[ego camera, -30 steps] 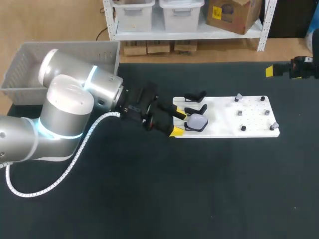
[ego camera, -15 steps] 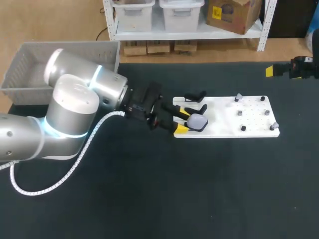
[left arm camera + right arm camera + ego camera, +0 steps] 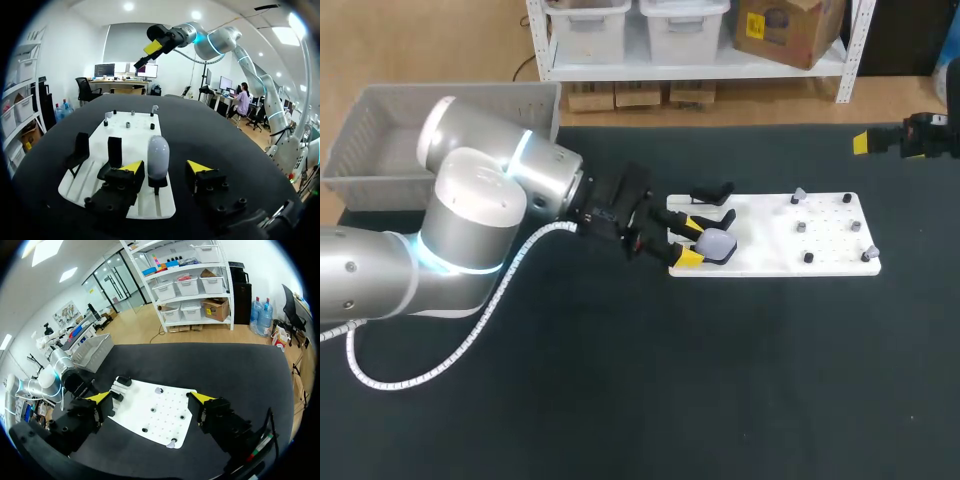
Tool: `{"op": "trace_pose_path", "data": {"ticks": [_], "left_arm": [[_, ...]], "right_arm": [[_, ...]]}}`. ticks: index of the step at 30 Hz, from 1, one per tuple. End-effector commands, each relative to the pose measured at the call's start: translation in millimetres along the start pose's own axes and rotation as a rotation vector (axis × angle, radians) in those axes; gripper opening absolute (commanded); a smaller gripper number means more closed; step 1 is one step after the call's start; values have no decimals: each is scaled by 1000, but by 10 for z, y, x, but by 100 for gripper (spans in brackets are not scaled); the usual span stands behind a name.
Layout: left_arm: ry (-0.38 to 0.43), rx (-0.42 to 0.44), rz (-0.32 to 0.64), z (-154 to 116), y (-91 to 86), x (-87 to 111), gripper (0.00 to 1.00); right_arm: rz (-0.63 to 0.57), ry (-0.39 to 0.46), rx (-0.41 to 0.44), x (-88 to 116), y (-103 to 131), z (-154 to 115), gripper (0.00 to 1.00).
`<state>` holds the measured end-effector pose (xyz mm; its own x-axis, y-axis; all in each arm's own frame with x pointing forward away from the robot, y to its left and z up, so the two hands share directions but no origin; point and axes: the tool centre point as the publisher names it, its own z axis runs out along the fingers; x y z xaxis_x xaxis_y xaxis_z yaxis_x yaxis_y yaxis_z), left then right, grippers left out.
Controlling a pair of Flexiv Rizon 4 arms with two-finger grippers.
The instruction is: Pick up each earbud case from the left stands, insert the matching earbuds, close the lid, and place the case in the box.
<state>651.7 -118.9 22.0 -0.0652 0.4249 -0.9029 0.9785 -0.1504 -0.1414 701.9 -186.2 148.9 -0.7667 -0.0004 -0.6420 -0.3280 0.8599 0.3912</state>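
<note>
Left tool (image 3: 165, 167) spread, earbud case (image 3: 158, 155) between (white).

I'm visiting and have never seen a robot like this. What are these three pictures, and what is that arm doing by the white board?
Two robot arms stand at a dark table, each ending in a two-fingered, yellow-tipped gripper. One picture looks down from above; the two round ones come from wrist cameras. On the table lies a white board with black stands, one bearing a pale earbud case. A grey basket sits at the far left corner. The left gripper is open with that case between its fingers, not gripping it. The right gripper hangs open and empty near the far right corner.
</note>
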Motion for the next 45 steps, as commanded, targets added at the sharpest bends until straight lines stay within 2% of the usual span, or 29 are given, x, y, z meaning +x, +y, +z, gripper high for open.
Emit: {"op": "trace_pose_path", "data": {"ticks": [1, 28, 32, 35, 41, 45], "left_arm": [[2, 8, -1, 31, 48, 4, 51], [12, 21, -4, 135, 110, 10, 44], [11, 25, -3, 147, 108, 3, 28], [12, 29, 1, 148, 93, 1, 0], [-4, 32, 18, 84, 25, -45, 0], [-47, -3, 37, -67, -42, -162, 0]], "right_arm": [[0, 0, 2, 1, 5, -6, 100], [0, 0, 2, 1, 5, -6, 100], [0, 0, 2, 1, 5, -6, 100], [0, 0, 2, 1, 5, -6, 100], [0, 0, 2, 1, 5, -6, 100], [0, 0, 2, 1, 5, -6, 100]]}}
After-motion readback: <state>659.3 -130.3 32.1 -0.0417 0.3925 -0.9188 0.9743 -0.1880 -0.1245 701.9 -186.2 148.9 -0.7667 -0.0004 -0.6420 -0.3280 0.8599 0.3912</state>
